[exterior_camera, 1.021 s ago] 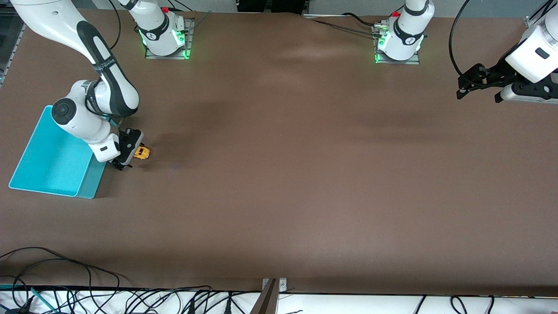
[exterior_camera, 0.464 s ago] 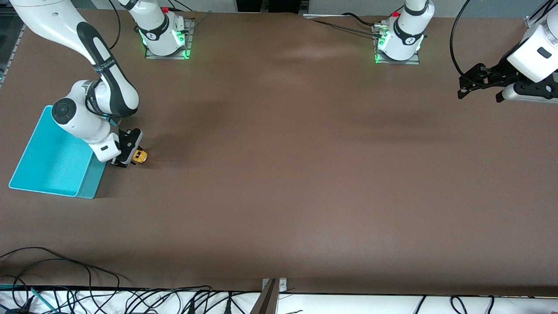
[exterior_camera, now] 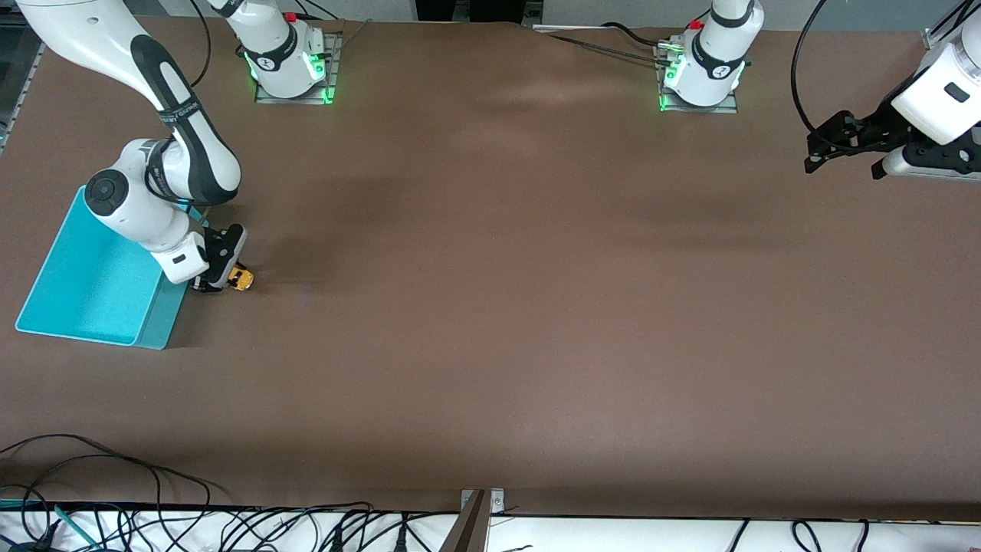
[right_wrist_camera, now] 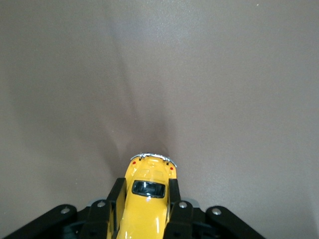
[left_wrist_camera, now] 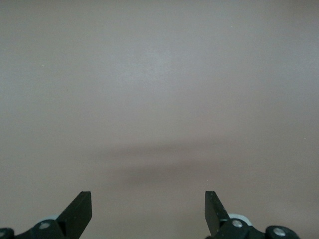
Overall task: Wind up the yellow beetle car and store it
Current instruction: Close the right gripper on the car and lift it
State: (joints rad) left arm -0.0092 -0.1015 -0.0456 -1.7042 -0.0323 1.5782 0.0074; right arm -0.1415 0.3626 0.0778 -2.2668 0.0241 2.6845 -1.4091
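As I wind it: right gripper (right_wrist_camera: 144, 211) clamps yellow beetle car (right_wrist_camera: 146, 191) on desk (exterior_camera: 490, 307).
Bin (exterior_camera: 92, 284): at nine o'clock, for storing.
Left gripper (left_wrist_camera: 148, 209): open, waiting.

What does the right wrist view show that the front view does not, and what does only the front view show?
Only the right wrist view shows the right gripper shut on the yellow beetle car, a finger against each side. Only the front view shows the turquoise bin beside the car and the left gripper waiting open over the table's left-arm end. Both views show the car, the right gripper and the brown table.
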